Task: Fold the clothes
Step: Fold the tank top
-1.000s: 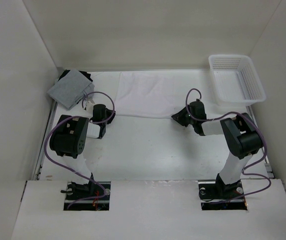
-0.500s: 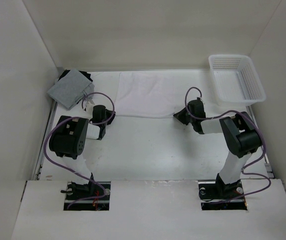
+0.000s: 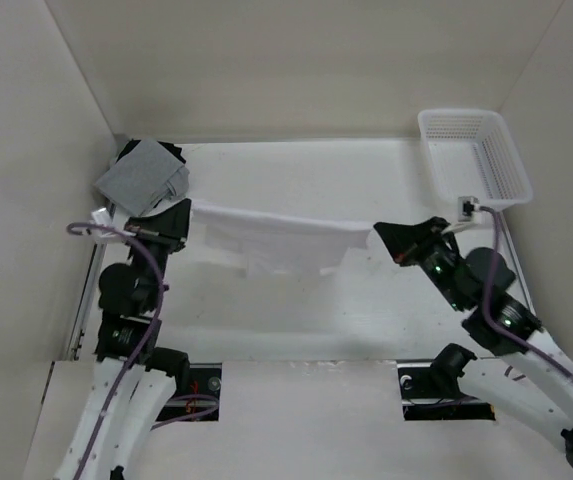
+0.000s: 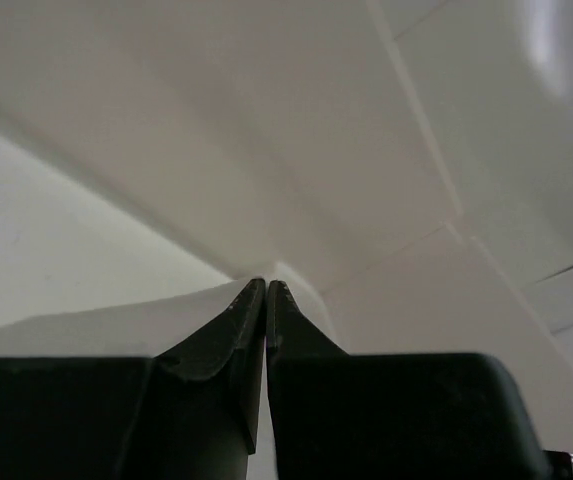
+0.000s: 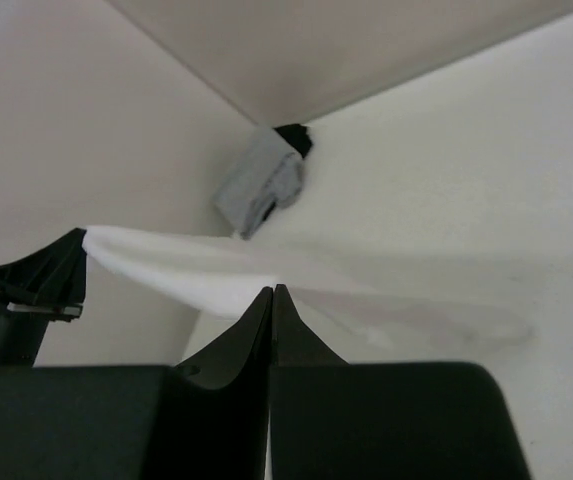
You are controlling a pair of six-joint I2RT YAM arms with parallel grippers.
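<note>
Across the middle of the frame, the white tank top (image 3: 276, 240) hangs clear of the table (image 3: 296, 315), drawn into a sagging band between the left gripper (image 3: 187, 211) and the right gripper (image 3: 379, 233). Each has its jaws pinched together on one end of the cloth. No fold shows yet, so the folding itself appears wholly undone. At upper left, a grey folded garment (image 3: 142, 176) lies on the table, well below the left gripper and out of its way. A white basket (image 3: 461, 113) stands at upper right.
</note>
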